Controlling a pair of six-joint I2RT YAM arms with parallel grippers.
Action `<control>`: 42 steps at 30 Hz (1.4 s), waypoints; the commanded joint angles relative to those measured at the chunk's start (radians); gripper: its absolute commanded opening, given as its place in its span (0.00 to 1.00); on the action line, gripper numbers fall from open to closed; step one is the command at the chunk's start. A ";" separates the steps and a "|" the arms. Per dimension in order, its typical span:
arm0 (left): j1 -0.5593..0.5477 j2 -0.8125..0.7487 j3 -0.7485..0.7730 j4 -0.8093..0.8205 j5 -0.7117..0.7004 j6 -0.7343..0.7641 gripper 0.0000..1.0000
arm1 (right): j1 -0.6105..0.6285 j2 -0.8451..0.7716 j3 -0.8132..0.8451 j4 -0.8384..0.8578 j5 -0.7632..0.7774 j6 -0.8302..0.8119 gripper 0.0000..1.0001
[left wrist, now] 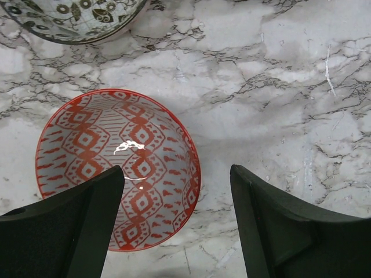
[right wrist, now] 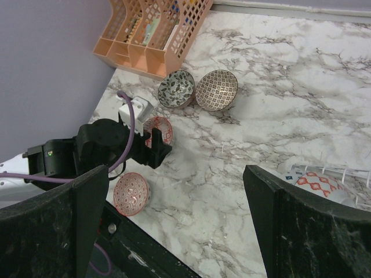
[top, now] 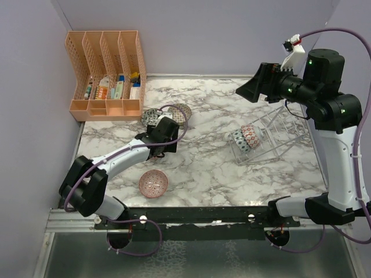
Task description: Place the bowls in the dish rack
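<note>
A: The surface [top: 208,168] is white marble with grey veins, closed in by lilac walls. A peach organizer [top: 107,75] stands in the far left corner.

B: Where are the bowls?

A: Two stand on edge in the dish rack [top: 278,130] at the right side: a bluish bowl [top: 238,141] and, just beside it, a red-and-white bowl [top: 251,134]. The other four lie open side up on the left half. The grey-green bowl [top: 152,117] and the beige-brown bowl [top: 179,113] sit close together near the organizer. The pink bowl [top: 153,183] is alone near the front edge.

B: And the fourth one?

A: The red bowl [left wrist: 116,168] is under the left claw [left wrist: 177,226]. The fingers [left wrist: 64,226] are apart, and the right part of the bowl's rim shows between them. I cannot tell if they touch it.

B: What about the right arm?

A: The right claw [right wrist: 174,226] is raised high above the surface, near the rack. Its fingers are spread wide and nothing is between them.
</note>
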 commanded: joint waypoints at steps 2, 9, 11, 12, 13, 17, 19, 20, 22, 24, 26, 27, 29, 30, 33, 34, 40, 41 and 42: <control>0.015 0.053 0.003 0.082 0.082 0.039 0.76 | -0.007 -0.026 -0.005 0.024 0.002 0.003 1.00; 0.019 0.088 -0.011 0.049 0.091 0.013 0.57 | -0.007 -0.024 -0.005 0.021 0.022 -0.012 1.00; 0.018 0.088 -0.023 0.041 0.093 -0.002 0.52 | -0.007 -0.022 -0.002 0.021 0.026 -0.014 1.00; 0.018 0.091 -0.028 0.036 0.090 -0.012 0.52 | -0.007 -0.022 0.000 0.022 0.026 -0.014 1.00; 0.018 0.094 -0.035 0.033 0.086 -0.018 0.51 | -0.007 -0.022 0.002 0.022 0.026 -0.014 1.00; 0.018 0.101 -0.055 0.034 0.077 -0.025 0.44 | -0.007 -0.022 0.010 0.022 0.028 -0.012 1.00; 0.018 0.109 -0.057 0.035 0.074 -0.016 0.39 | -0.007 -0.023 0.010 0.020 0.030 -0.011 1.00; 0.018 0.113 -0.059 0.034 0.072 -0.011 0.36 | -0.007 -0.025 0.009 0.020 0.031 -0.010 1.00; 0.019 0.120 -0.057 0.032 0.070 -0.004 0.30 | -0.007 -0.027 0.008 0.020 0.036 -0.009 1.00; 0.018 0.116 -0.052 0.026 0.072 -0.002 0.22 | -0.007 -0.027 0.012 0.020 0.039 -0.006 1.00; 0.018 0.098 -0.037 0.014 0.076 -0.003 0.07 | -0.007 -0.025 0.020 0.014 0.042 -0.005 1.00; 0.018 0.090 -0.022 -0.001 0.079 -0.002 0.00 | -0.007 -0.024 0.023 0.013 0.045 -0.006 1.00; 0.017 0.074 0.033 -0.049 0.094 -0.003 0.00 | -0.007 -0.023 0.029 0.010 0.051 -0.003 1.00; 0.018 0.066 0.068 -0.080 0.112 -0.002 0.00 | -0.007 -0.022 0.035 0.009 0.054 -0.004 1.00; 0.018 0.031 0.185 -0.143 0.198 -0.035 0.00 | -0.007 -0.017 0.054 -0.002 0.068 -0.005 1.00; 0.017 0.016 0.222 -0.148 0.244 -0.062 0.00 | -0.007 -0.011 0.068 -0.010 0.075 -0.008 1.00; 0.018 -0.039 0.342 0.111 0.618 -0.386 0.00 | -0.007 0.037 0.196 -0.051 0.082 -0.006 1.00; 0.016 -0.036 0.337 0.192 0.665 -0.466 0.00 | -0.007 0.043 0.210 -0.048 0.077 0.001 1.00; 0.017 -0.031 0.328 0.287 0.699 -0.547 0.00 | -0.007 0.047 0.219 -0.045 0.071 0.008 1.00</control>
